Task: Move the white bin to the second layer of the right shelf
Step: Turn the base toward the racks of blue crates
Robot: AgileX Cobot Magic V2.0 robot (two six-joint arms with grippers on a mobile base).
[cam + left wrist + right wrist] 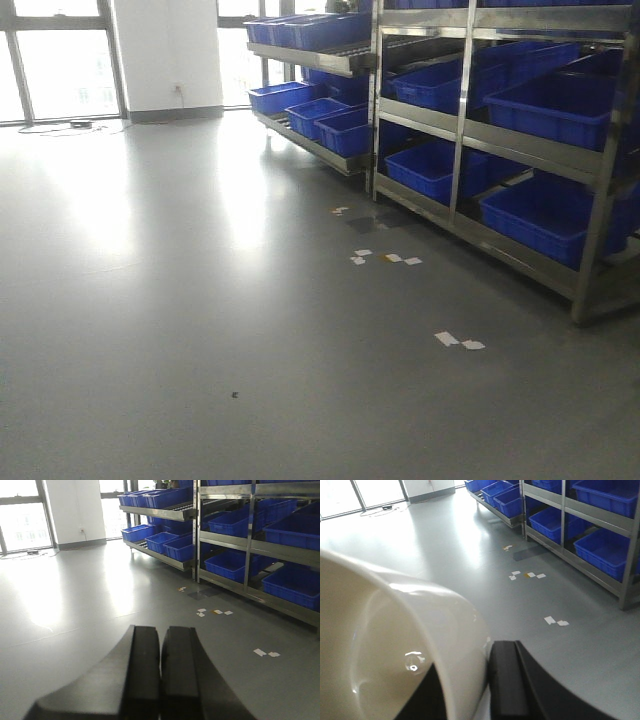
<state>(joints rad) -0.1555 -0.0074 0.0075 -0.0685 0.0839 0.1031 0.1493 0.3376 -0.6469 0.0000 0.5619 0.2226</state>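
Note:
The white bin fills the left of the right wrist view, glossy and cream-white, held up over the grey floor. My right gripper is shut on its wall, with one dark finger outside and the other inside the tub. In the left wrist view my left gripper is shut, its pads together with nothing between them. The right shelf second layer is the middle level of the steel rack ahead on the right, and it carries blue crates. No gripper shows in the front view.
Blue crates fill the lower rack levels. A second sloping rack with more blue crates stands farther back by the windows. White paper scraps lie on the grey floor in front of the rack. A steel upright marks its near corner.

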